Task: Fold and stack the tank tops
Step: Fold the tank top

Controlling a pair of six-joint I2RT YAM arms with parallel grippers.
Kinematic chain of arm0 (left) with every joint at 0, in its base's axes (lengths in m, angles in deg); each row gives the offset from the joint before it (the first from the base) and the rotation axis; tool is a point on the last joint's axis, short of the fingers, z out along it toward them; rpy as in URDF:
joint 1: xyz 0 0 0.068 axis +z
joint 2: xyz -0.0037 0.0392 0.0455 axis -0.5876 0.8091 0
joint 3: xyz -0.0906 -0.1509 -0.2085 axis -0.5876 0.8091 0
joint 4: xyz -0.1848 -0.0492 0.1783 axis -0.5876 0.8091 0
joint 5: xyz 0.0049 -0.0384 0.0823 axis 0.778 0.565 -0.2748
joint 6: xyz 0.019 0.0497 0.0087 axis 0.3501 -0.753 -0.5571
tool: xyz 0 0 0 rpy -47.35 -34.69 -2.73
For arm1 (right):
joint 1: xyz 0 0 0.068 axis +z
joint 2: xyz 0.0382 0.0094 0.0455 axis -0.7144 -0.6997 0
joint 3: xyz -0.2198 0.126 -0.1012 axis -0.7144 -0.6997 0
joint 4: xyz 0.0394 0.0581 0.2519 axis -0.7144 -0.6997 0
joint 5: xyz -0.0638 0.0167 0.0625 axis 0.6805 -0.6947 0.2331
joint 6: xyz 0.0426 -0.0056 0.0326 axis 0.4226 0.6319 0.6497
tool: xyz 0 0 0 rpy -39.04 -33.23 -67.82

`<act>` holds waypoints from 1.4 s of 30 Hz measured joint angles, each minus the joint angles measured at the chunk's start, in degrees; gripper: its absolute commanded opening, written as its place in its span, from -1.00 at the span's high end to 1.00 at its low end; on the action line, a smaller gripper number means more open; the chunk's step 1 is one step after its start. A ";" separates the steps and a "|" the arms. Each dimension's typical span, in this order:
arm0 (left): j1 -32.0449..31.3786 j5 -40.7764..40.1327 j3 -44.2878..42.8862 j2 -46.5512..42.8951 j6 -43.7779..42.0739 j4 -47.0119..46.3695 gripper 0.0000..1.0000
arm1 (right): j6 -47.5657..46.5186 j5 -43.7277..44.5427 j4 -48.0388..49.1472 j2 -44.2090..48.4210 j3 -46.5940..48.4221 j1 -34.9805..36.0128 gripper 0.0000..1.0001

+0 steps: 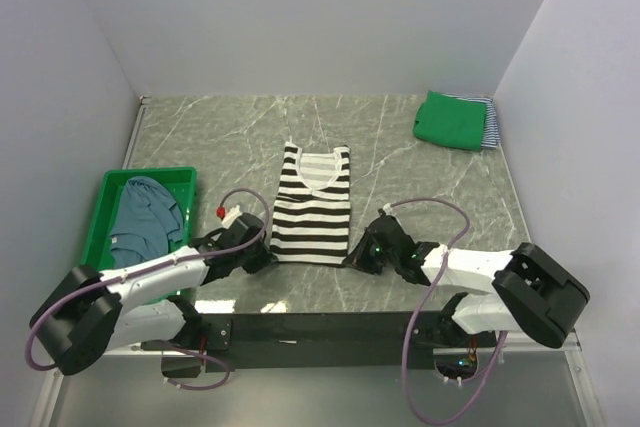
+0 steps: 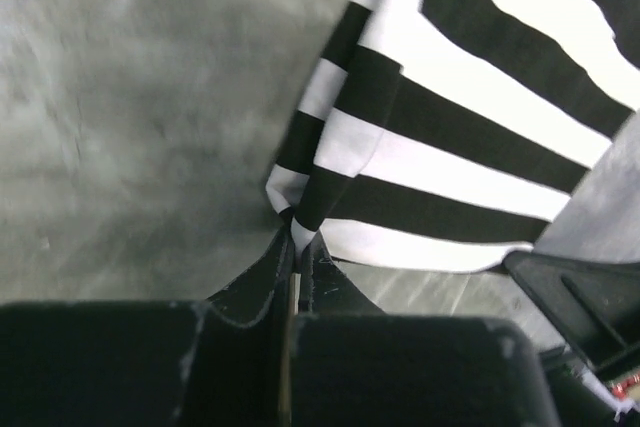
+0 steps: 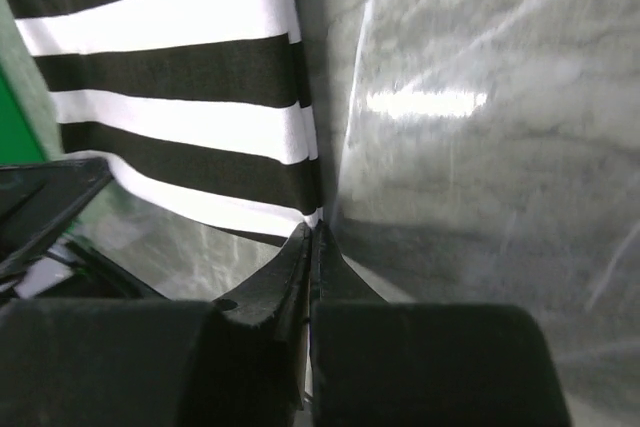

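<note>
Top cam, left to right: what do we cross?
Bin → left pincer → striped top → right pincer → green top.

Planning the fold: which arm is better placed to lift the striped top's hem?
Neither alone: left gripper is shut on the striped top at its left hem corner, right gripper at the right one; both look equally ready.

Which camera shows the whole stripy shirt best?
The top view: the whole black-white striped top lies flat there. Each wrist view shows only the lower part, with both bottom corners, pinched by the left gripper and the right gripper.
</note>
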 measured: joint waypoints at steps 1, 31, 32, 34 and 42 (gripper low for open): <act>-0.63 -0.07 0.00 -0.76 0.00 0.66 0.99 | -0.59 0.55 -1.33 0.61 0.28 0.66 1.00; -0.11 -9.75 -24.90 -1.53 0.50 14.43 0.99 | -13.18 5.25 -33.92 8.98 25.75 -3.56 1.00; 1.92 -8.41 -27.63 1.33 -1.60 12.79 0.99 | -14.62 3.98 -33.55 6.01 28.00 -5.77 1.00; 5.75 -6.80 -31.82 8.39 -4.02 10.56 0.99 | -17.44 1.60 -32.17 -1.03 33.24 -10.60 1.00; 16.63 4.39 -51.63 37.97 -12.74 -1.79 0.08 | -22.99 -5.68 -26.99 -23.19 47.41 -25.24 0.30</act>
